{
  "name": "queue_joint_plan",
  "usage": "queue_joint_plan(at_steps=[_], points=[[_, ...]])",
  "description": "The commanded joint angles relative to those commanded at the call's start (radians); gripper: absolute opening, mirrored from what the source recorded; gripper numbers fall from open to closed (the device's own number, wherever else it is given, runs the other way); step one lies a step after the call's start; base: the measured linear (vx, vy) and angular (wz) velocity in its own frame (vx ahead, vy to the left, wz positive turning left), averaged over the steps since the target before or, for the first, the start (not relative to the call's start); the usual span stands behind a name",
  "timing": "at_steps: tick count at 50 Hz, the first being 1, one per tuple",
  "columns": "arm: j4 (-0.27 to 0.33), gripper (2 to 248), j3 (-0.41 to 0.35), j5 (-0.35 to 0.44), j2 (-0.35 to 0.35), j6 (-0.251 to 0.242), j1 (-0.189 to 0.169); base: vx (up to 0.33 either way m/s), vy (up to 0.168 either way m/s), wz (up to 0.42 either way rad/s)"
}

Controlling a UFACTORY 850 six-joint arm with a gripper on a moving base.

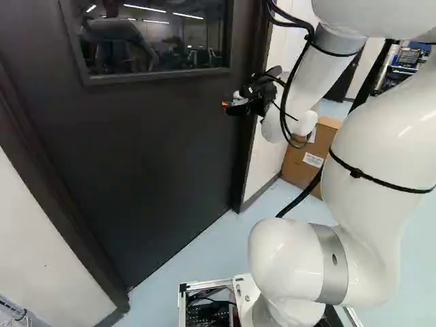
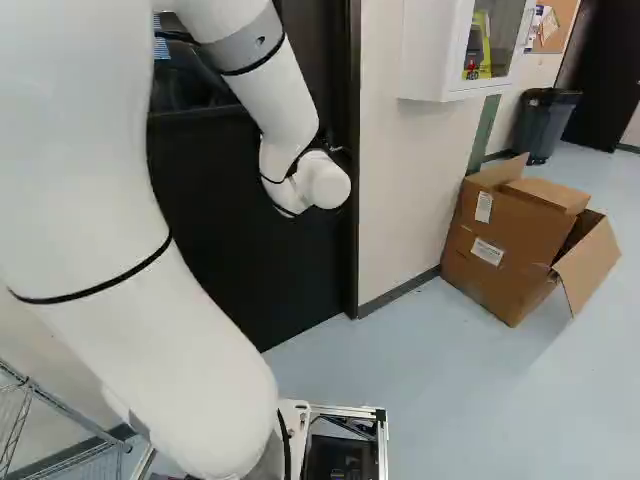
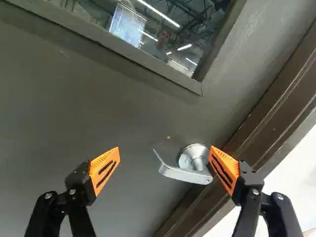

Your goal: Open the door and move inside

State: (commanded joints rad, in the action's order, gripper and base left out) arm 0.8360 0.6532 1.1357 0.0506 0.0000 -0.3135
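The dark door (image 1: 150,157) stands shut in its frame, with a window in its upper part. My gripper (image 1: 235,105) is near the door's right edge in the left base view; the arm hides it in the right base view. In the wrist view the gripper (image 3: 164,167) is open, its orange-padded fingers wide apart. The silver lever handle (image 3: 185,173) lies between the fingers, close to one of them; its round base is next to that fingertip. Whether that finger touches the handle I cannot tell. The other finger is over bare door.
The dark door frame (image 3: 276,123) runs beside the handle, with white wall (image 2: 400,180) beyond. A white wall cabinet (image 2: 450,50) hangs right of the door. Cardboard boxes (image 2: 510,240) stand on the floor by the wall, and a dark bin (image 2: 545,122) is farther back.
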Motion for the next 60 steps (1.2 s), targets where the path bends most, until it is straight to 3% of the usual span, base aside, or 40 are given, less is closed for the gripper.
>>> queue_joint_plan(at_steps=[60], points=[[0.000,247,0.027,0.002,0.173,0.000,0.056,0.000,0.000,0.000]])
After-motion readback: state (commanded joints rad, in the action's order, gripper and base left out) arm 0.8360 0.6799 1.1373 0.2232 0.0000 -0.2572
